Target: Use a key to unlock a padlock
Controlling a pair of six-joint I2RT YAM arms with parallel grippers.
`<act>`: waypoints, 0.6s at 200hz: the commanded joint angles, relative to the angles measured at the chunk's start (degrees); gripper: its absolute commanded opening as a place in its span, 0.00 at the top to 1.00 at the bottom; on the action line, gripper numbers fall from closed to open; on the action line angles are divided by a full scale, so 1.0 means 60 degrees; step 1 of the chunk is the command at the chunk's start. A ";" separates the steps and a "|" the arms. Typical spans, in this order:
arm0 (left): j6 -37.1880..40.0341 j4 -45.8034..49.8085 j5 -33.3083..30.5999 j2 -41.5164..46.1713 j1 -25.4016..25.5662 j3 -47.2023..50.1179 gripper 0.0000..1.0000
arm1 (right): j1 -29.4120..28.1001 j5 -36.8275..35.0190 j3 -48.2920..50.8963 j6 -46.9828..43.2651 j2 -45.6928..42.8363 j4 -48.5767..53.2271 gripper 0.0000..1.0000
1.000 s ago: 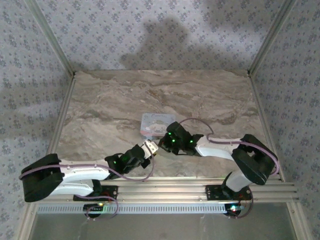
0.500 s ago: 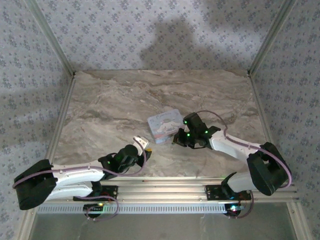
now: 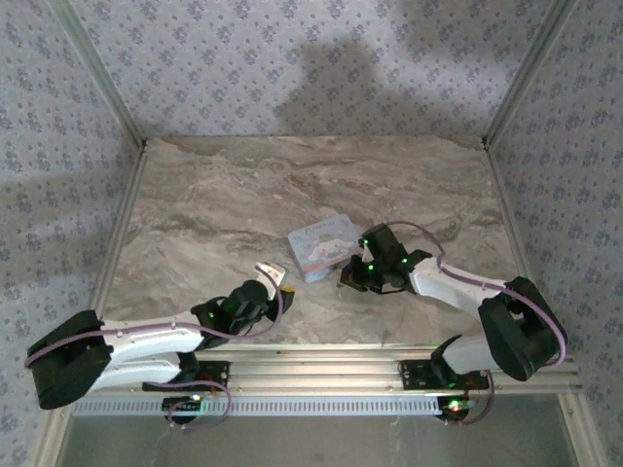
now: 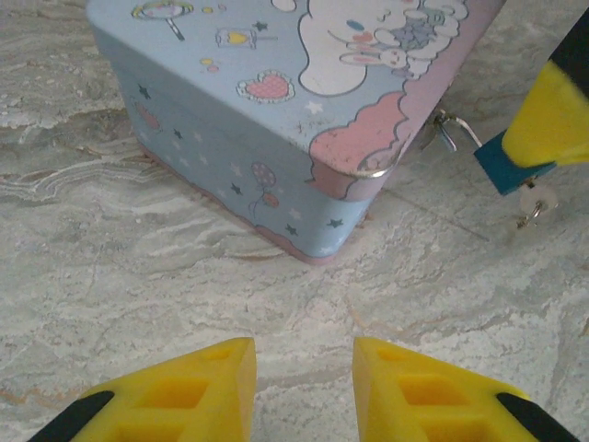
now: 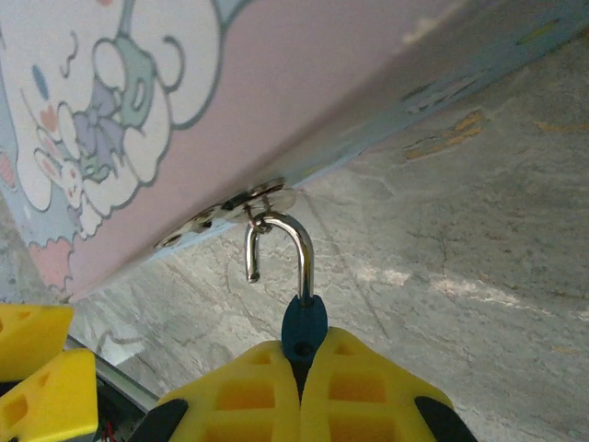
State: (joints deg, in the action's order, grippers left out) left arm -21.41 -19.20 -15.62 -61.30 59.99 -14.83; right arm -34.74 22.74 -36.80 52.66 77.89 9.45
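Observation:
The padlock [image 5: 304, 324], a tiny dark-blue body with a silver shackle [image 5: 296, 241], is pinched between my right gripper's [image 5: 302, 354] yellow fingers. One shackle leg hangs free; the loop is hooked through the hasp [image 5: 241, 203] of the light-blue cartoon tin [image 3: 319, 247]. In the left wrist view the padlock [image 4: 502, 164] shows beside the tin's [image 4: 276, 120] corner with a small pale key [image 4: 534, 201] under it. My left gripper [image 4: 304, 354] is open over bare marble, short of the tin, nothing between its fingers. From above, the right gripper [image 3: 348, 278] sits at the tin's right corner, the left gripper [image 3: 272, 276] to its left.
The marble table [image 3: 214, 204] is bounded by patterned walls and metal corner posts. An aluminium rail [image 3: 321, 365] runs along the near edge, carrying both arm bases. The left gripper's yellow fingers [image 5: 37, 364] show low at the left in the right wrist view.
The two grippers, close together a second ago, have parted: the left drew back leftward, the right moved right with the padlock. The tin shifted right and turned.

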 commanded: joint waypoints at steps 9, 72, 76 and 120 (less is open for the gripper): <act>-0.0102 -0.0516 0.0045 -0.0166 -0.0102 -0.0033 0.67 | -0.0091 -0.0337 0.0321 0.0861 -0.0120 -0.0503 1.00; -0.0196 -0.0756 0.0112 -0.0179 -0.0154 0.0029 0.67 | -0.0186 -0.1585 0.0621 0.1646 -0.0819 -0.0508 1.00; -0.0193 -0.0759 0.0110 -0.0150 -0.0154 0.0039 0.67 | -0.0186 -0.1644 0.0646 0.1698 -0.0866 -0.0514 1.00; -0.0066 -0.0338 0.0004 0.0507 -0.0154 0.0203 0.67 | -0.0243 -0.2484 0.0928 0.2256 -0.1319 -0.0568 1.00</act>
State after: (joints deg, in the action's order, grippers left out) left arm -21.76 -21.91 -15.62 -61.34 59.24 -14.61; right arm -35.73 12.78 -32.53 62.96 71.85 6.07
